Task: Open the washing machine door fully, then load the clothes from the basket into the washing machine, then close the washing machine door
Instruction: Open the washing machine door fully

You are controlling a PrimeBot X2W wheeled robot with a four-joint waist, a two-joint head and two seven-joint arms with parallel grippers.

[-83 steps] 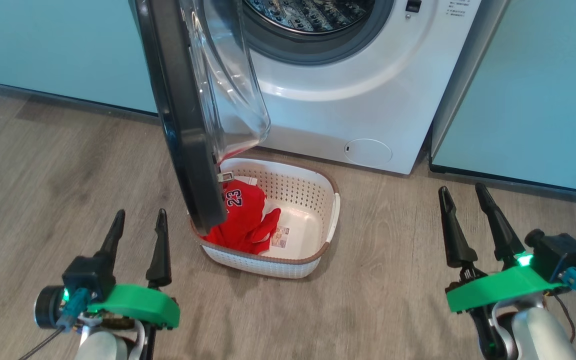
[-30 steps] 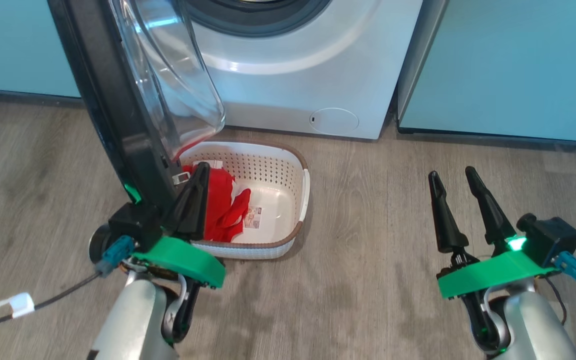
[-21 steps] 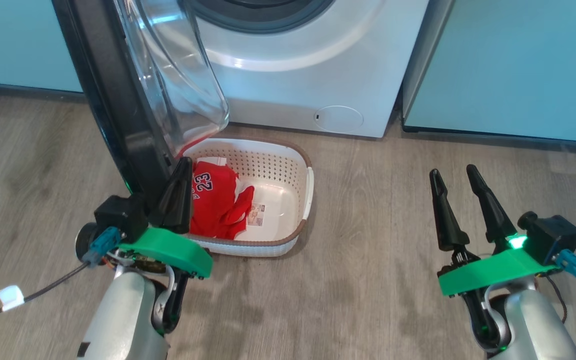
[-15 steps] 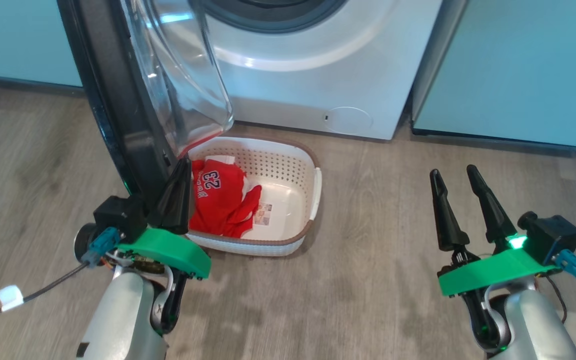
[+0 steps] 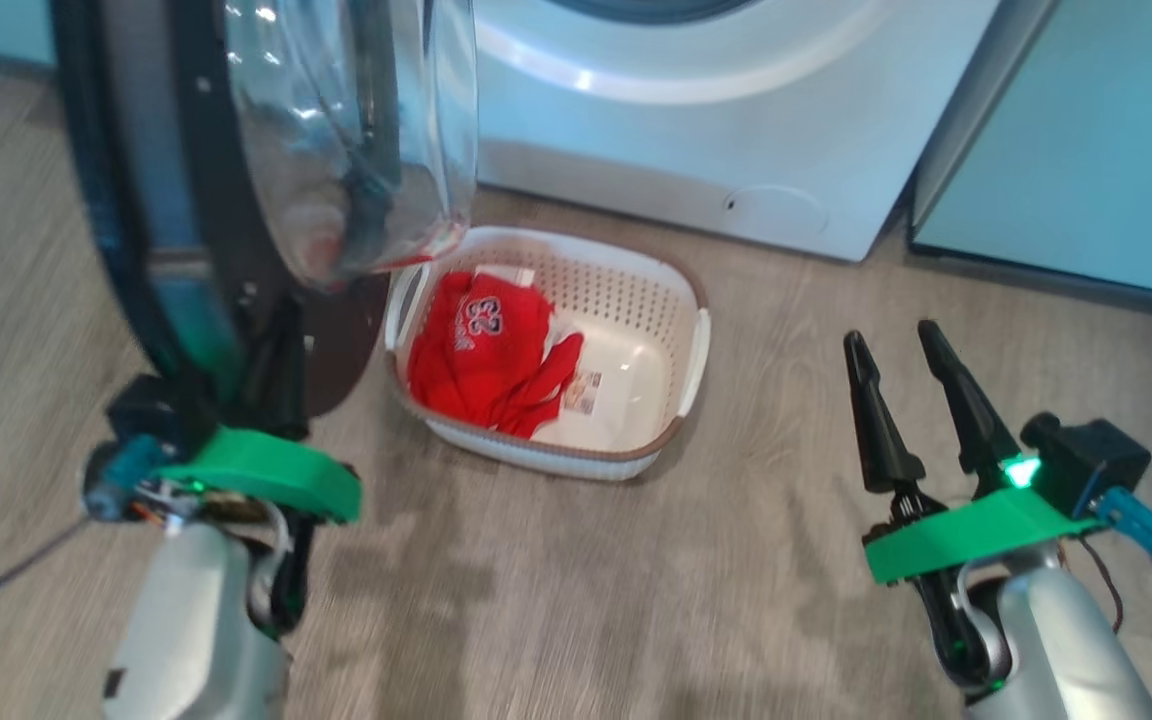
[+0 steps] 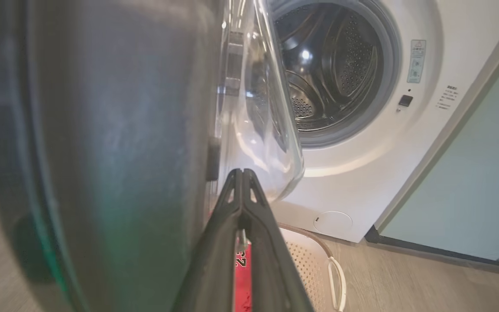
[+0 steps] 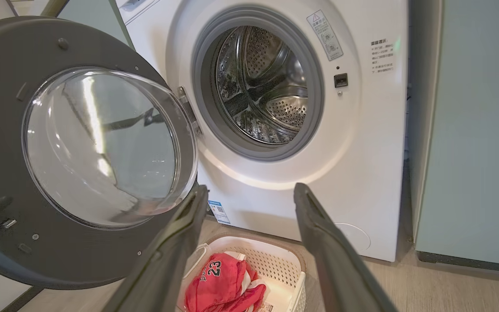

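a pale wood-look floor [image 5: 556, 600] runs up to pale teal cabinets [image 5: 1086, 150] that flank the machine. between them stands the white front-loading washing machine [image 7: 375, 143], its perforated steel drum [image 7: 267, 95] in plain view and empty, so loading has not begun. the washing machine door [image 7: 80, 242], a wide black ring round a bulging clear bowl, is swung out on its left hinge, with its inner face turned toward the right arm's camera. it looks well open, though perhaps not yet at its limit.

the white perforated basket [image 5: 701, 345] sits on the floor just in front of the machine, below the opening and beside the door's lower edge, likely set there for a short lift into the drum. the red clothes [image 5: 481, 350], a jersey marked 23 on top, lie bunched in its left half, leaving a label sticker [image 5: 586, 392] bare on the bottom.

the left gripper [image 6: 241, 173] has its fingers pressed together with nothing between them. it lies along the door's inner side near the lower rim, apparently used as a blade to push the door wider, though actual contact cannot be made out. the right gripper [image 5: 889, 335] hangs well apart over bare floor, jaws spread wide and empty, seemingly waiting for the clothes.
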